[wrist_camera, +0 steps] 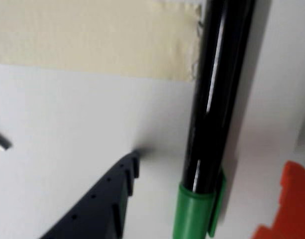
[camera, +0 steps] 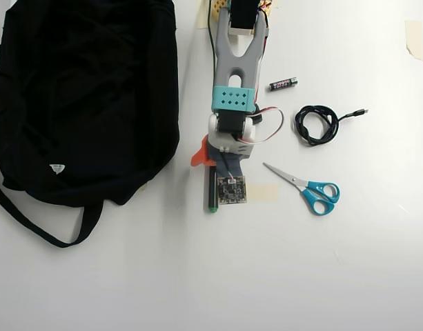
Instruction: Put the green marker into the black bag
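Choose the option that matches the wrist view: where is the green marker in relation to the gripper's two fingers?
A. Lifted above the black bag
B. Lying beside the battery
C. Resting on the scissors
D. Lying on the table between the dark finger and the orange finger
D: the green marker lies flat on the white table, with the dark finger on one side and the orange finger on the other.

My arm (camera: 233,76): grey forked link, teal band with a row of small holes, white motor housing, red-white cable loop beside it. Behind the jaws, one dark perforated finger (wrist_camera: 100,204), one orange (wrist_camera: 286,209).
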Tool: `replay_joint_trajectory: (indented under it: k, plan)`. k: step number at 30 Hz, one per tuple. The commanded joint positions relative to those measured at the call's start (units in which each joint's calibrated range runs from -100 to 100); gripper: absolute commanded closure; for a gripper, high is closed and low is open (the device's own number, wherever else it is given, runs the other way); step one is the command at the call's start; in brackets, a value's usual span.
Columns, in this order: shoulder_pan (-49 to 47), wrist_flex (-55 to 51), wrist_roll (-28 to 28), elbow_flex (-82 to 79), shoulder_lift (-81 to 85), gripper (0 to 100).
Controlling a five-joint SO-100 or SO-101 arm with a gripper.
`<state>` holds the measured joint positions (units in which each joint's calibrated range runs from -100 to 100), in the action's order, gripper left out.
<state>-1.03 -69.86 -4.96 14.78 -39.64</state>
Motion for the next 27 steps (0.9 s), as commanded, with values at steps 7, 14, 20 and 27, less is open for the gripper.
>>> replay_joint_trajectory:
  k: [7, 14, 20, 27]
  plan:
    - [-1.89, -2.41, -0.13, -0.85, -0.94, 64]
    - [-2.11, -2.32, -0.02, -0.76, -0.94, 64]
    - [-2.04, -2.32, 0.03, -0.76, -0.85, 68]
    - [-1.96, -2.32, 0.08, -0.76, -0.85, 69]
